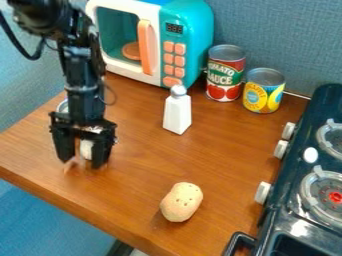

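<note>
"What backs the wooden tabletop (133,185)?"

"A blue-grey wall (280,45), finely textured, which shows at the left too."

"And past the near edge?"

"A brighter blue surface (40,220); whether it is floor is unclear. A dark stove (290,177) stands at the right, light glinting off its top."

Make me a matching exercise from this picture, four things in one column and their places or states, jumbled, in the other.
1. Gripper
2. Potato
3. White shaker
4. Yellow can

A. Standing beside the red can
B. Upright in front of the toy microwave
C. At the left of the picture, pointing down
D. Lying nearest the picture's bottom edge

Right pairs: 1-C, 2-D, 3-B, 4-A
</note>
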### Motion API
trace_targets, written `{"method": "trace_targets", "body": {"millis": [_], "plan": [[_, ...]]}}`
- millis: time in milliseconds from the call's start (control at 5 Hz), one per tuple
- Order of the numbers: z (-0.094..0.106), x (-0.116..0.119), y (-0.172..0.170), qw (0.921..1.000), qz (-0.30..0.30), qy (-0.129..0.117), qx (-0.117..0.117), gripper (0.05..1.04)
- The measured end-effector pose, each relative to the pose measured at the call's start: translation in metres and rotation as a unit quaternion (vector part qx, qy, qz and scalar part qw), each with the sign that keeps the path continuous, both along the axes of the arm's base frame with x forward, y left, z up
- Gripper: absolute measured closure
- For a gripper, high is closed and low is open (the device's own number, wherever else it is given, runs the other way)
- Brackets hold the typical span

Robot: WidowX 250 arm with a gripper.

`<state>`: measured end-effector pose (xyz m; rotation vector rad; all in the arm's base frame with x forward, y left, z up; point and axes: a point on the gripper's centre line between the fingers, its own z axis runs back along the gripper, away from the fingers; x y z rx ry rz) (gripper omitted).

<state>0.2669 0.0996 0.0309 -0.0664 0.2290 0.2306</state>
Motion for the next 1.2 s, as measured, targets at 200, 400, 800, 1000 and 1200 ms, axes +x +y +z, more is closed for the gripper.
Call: {"method": "trace_targets", "body": {"millis": [200, 400, 800, 1000, 1200], "plan": [[0.029, 0.002, -0.004, 0.9991, 0.001, -0.035, 0.026, 0.082], [0.054, 0.010, -0.036, 0.9964, -0.044, -0.043, 0.058, 0.082], [0.069, 0.032, -0.129, 0.9804, -0.172, -0.092, 0.028, 0.082], [0.067, 0.026, -0.176, 0.9739, -0.203, -0.101, 0.015, 0.082], [0.057, 0.012, -0.183, 0.9785, -0.190, -0.079, 0.018, 0.082]]}}
